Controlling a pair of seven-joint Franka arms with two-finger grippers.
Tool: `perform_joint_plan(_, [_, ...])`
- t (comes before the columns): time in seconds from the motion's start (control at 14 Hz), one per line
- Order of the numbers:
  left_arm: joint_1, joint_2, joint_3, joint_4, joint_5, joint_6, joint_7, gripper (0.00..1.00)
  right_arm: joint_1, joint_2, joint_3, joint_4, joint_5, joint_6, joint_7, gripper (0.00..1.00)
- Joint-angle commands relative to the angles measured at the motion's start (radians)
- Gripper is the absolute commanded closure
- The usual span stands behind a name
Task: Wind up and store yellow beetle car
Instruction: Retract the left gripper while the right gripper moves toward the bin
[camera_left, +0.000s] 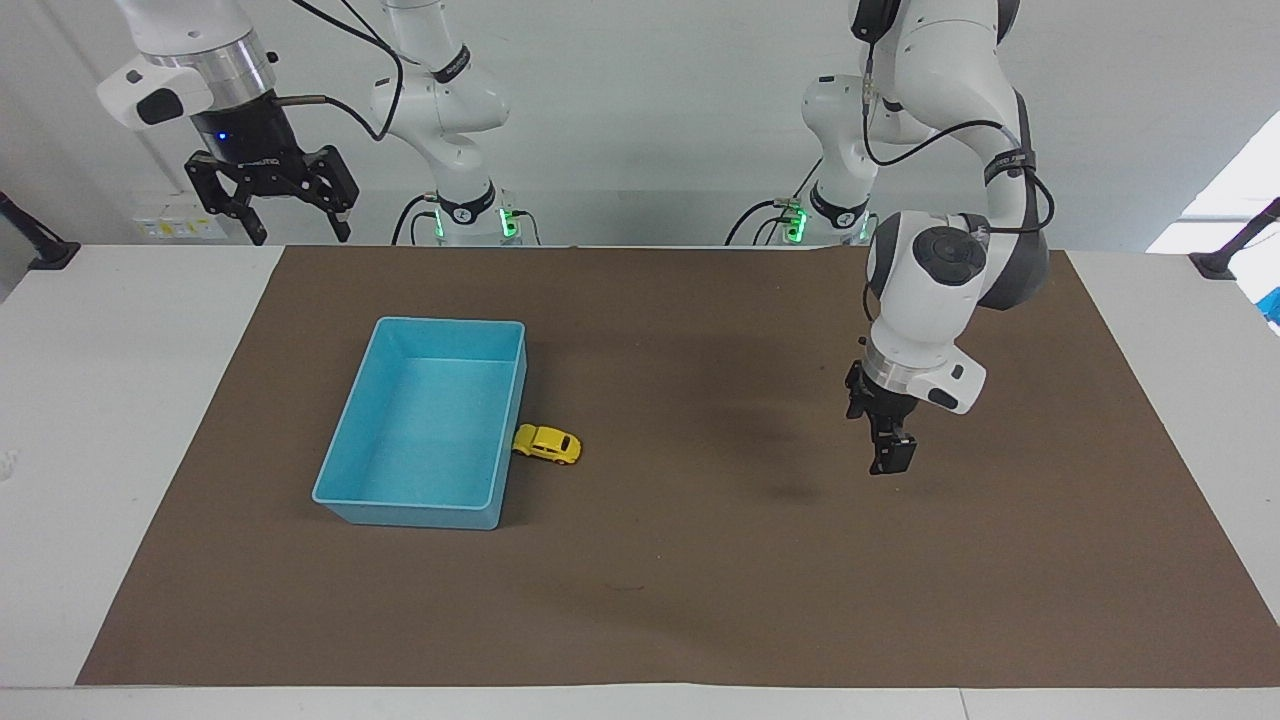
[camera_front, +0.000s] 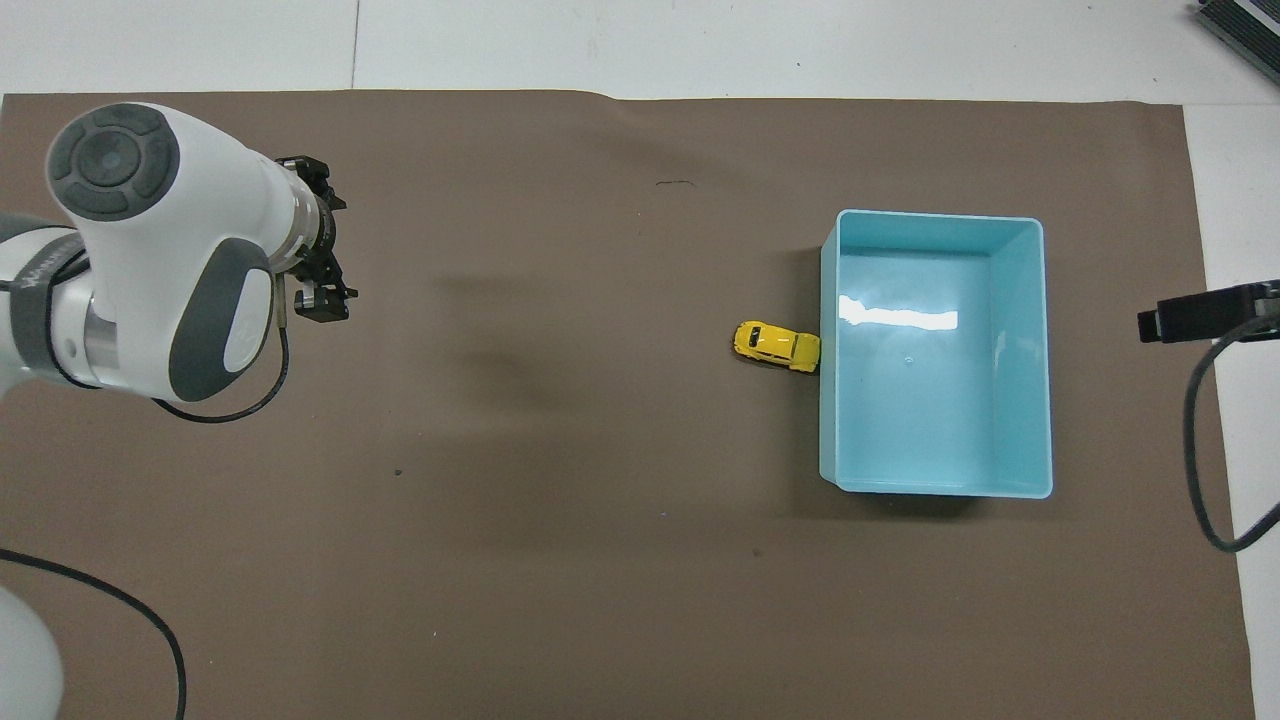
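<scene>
The yellow beetle car (camera_left: 547, 444) (camera_front: 776, 346) stands on its wheels on the brown mat, one end against the long outer wall of the light blue bin (camera_left: 450, 322) (camera_front: 935, 215). Nothing lies in the bin. My left gripper (camera_left: 890, 458) (camera_front: 322, 300) hangs open and empty over bare mat toward the left arm's end of the table, well away from the car. My right gripper (camera_left: 300, 230) waits open and empty, raised high at the right arm's end near its base.
The brown mat (camera_left: 700, 560) (camera_front: 600, 450) covers most of the white table (camera_left: 100, 450). A black cable (camera_front: 1205, 450) from the right arm hangs over the table's edge beside the bin.
</scene>
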Motion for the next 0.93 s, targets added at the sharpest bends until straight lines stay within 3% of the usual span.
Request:
perform_joint_plan(0.0, [0.023, -0.071, -0.005, -0.008, 0.02, -0.067, 0.1, 0.0, 0.0, -0.024, 0.03, -0.018, 0.02, -0.007, -0.051, 0.0])
perform_joint_plan(0.57, [0.046, -0.125, -0.001, 0.061, 0.016, -0.22, 0.438, 0.0, 0.0, -0.032, 0.076, -0.026, 0.011, -0.012, -0.407, 0.0])
perform_joint_plan(0.86, [0.064, -0.124, -0.001, 0.095, 0.011, -0.24, 0.462, 0.0, 0.014, -0.029, 0.084, -0.046, 0.011, 0.003, -0.669, 0.0])
